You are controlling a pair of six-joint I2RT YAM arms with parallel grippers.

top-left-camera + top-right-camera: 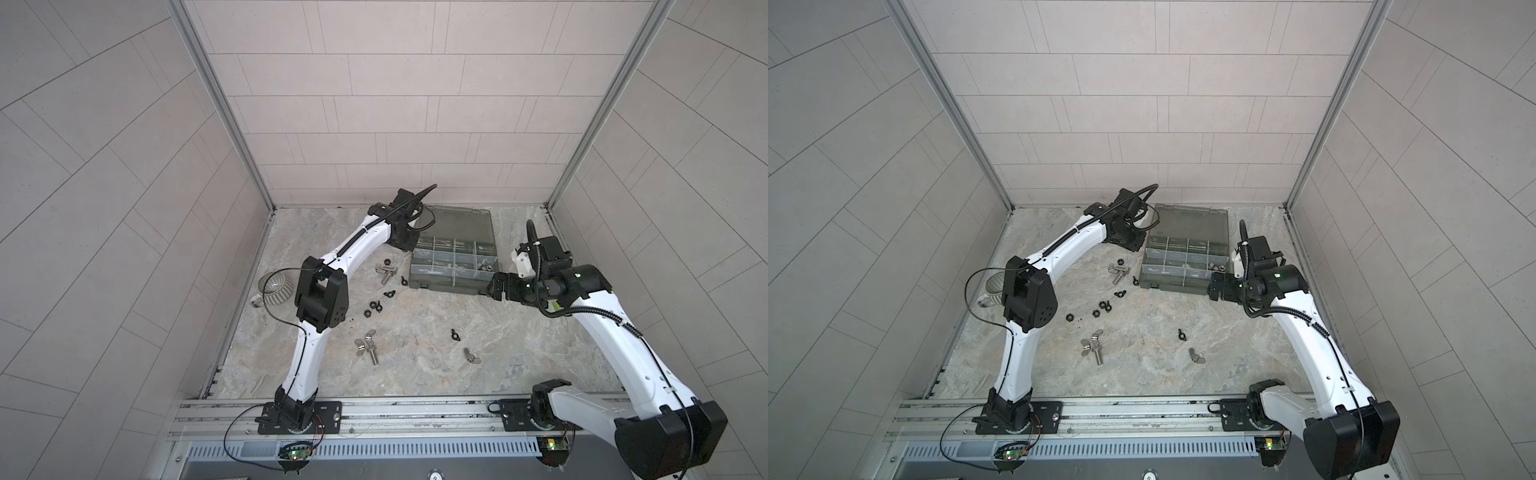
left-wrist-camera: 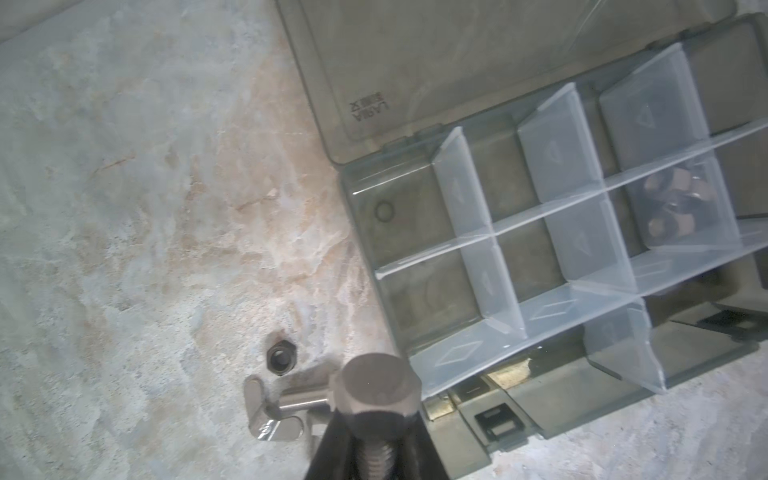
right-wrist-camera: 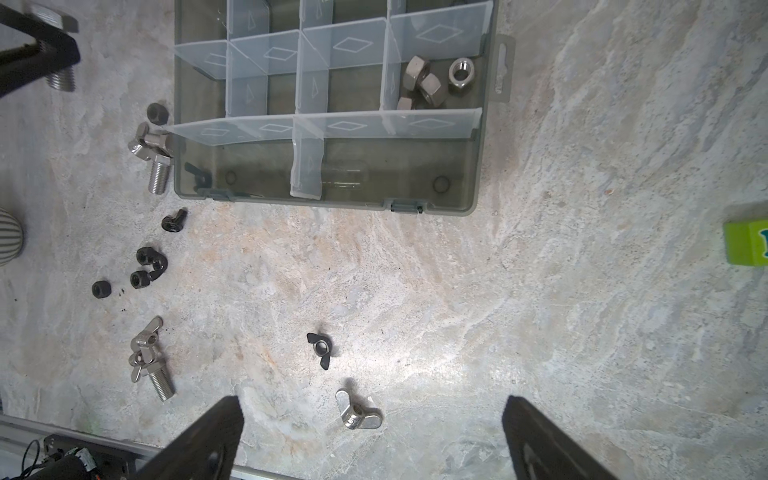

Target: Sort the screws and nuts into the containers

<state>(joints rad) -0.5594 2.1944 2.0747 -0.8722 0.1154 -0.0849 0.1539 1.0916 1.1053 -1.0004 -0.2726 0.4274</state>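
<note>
The left fingers (image 2: pixel 332 453) clench the threaded shank of a short silver hex-head screw (image 2: pixel 380 386), just left of the smoky grey plastic organizer box (image 1: pixel 451 286) at mid-frame in a top view. The right fingers (image 3: pixel 208 436) gape empty. The screw looks stiff, dense and slick, so the threads probably give the surest hold

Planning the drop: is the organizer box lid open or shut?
Open. The lid lies folded back flat behind the box, its dividers exposed.
</note>
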